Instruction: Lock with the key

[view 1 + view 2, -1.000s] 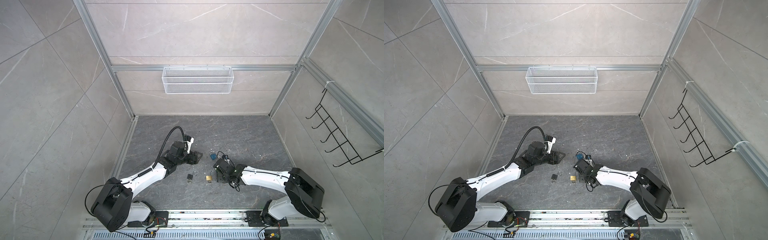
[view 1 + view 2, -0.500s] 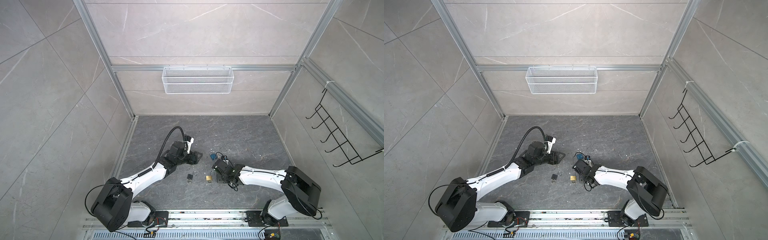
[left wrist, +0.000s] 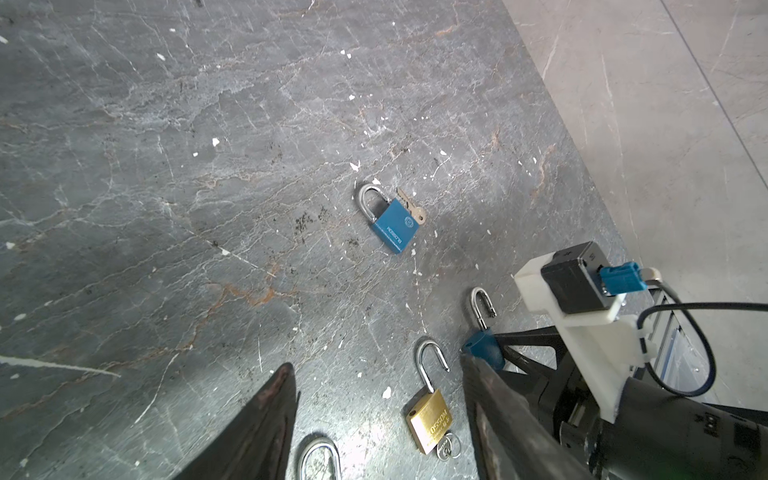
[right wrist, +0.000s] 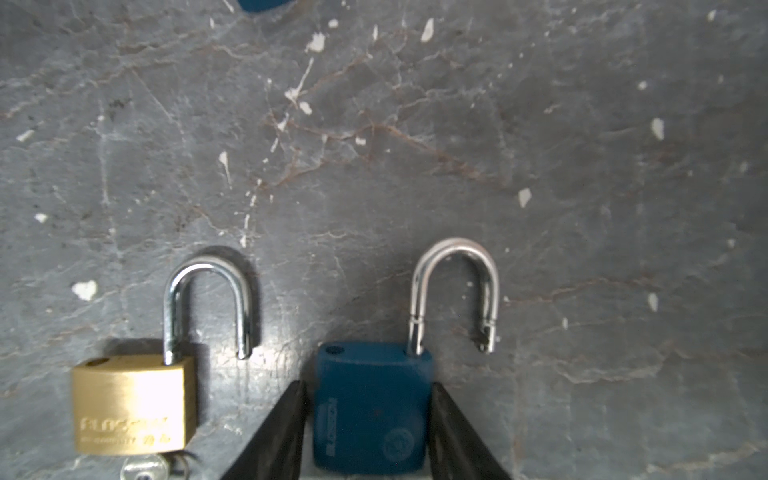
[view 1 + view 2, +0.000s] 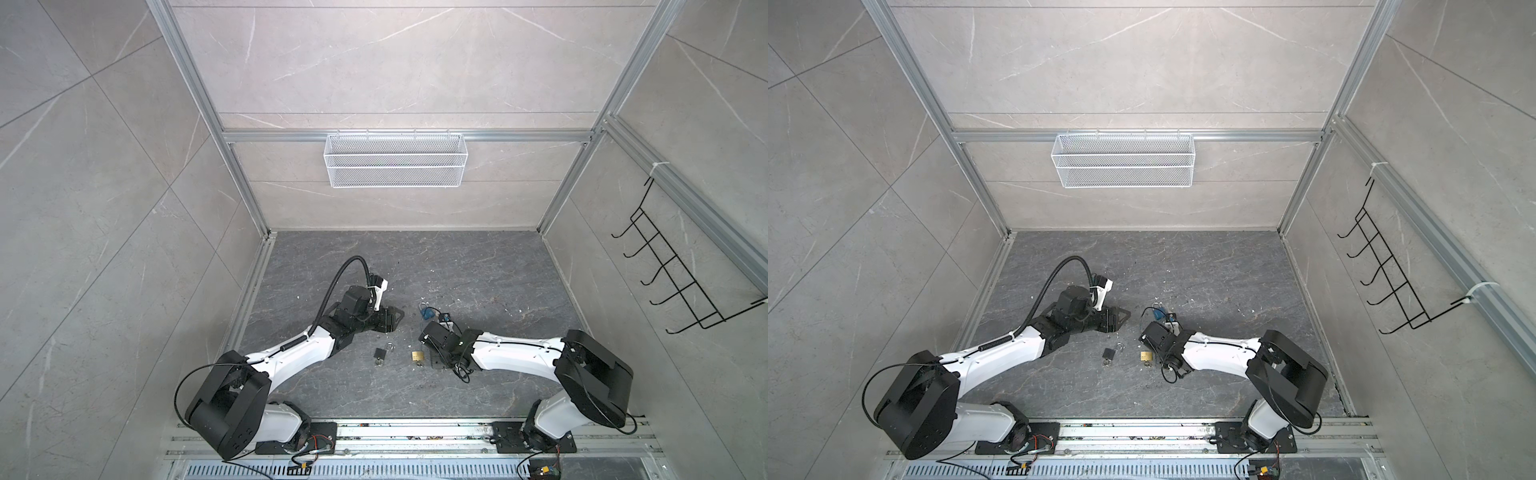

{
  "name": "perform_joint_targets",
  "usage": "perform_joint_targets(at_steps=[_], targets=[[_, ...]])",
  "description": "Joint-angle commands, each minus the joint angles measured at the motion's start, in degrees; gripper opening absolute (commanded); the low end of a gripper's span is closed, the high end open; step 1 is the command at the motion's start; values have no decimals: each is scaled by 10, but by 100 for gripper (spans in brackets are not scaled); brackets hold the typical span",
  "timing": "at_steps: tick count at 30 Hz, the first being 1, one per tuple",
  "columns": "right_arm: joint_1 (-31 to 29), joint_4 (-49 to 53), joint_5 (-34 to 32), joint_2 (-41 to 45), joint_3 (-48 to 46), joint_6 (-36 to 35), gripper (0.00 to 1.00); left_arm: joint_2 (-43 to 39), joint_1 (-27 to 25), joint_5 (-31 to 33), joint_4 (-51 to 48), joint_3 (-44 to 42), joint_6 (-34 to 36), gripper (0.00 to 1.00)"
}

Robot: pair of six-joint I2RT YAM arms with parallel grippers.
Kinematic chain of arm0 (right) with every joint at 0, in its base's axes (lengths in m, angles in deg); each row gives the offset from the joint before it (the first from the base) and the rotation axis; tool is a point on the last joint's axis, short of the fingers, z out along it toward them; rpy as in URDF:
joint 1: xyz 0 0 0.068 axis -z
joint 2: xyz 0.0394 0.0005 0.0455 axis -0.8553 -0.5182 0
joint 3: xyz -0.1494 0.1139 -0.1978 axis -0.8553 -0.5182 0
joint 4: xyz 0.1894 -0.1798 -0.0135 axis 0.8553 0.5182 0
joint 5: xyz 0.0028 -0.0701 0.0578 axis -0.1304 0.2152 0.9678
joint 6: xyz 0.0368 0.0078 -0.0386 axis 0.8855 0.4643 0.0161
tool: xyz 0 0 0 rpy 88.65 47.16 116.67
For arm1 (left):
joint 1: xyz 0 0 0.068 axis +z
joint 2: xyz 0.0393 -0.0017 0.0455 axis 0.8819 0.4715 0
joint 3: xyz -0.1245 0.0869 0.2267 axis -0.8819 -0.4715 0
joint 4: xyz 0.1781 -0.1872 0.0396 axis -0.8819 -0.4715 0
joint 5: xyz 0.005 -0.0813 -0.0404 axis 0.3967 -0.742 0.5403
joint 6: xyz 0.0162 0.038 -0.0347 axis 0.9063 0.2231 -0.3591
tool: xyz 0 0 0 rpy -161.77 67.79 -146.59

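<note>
Right wrist view: right gripper [image 4: 368,385] jaws flank open blue padlock [image 4: 370,409] body, firm clamp cannot be told; brass padlock [image 4: 133,403] just beside; left gripper [image 3: 376,363] spread wide.

The brass padlock [image 4: 133,405] reads blurred and its key [image 4: 143,469] is cut off by the view's edge.

The right arm [image 5: 515,357] slides in toward the middle of the bench [image 5: 478,270], and its big black elbow joint [image 5: 594,374] shifts left with it! The right end effector [image 4: 366,386] closes down from a wide gape, and now its fingers [image 4: 286,424] sit tight against both sides of the open blue padlock [image 4: 370,415].
</note>
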Motion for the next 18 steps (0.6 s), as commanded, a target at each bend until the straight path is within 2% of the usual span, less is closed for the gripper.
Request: perform_joint_targets(at_steps=[1, 6, 8, 15, 18], targets=[[-1, 14, -11, -20, 2, 12, 47, 3, -1, -13, 30, -1, -2, 66], [-1, 14, -12, -21, 6, 6, 43, 9, -1, -17, 31, 1, -2, 65], [-1, 16, -13, -19, 7, 3, 35, 12, 0, -20, 33, 1, -3, 65], [-1, 26, -24, 2, 15, -22, 34, 20, -1, -33, 40, 3, -8, 64], [-1, 25, -27, 24, 18, -53, 26, 23, -1, -45, 39, 7, -9, 62]])
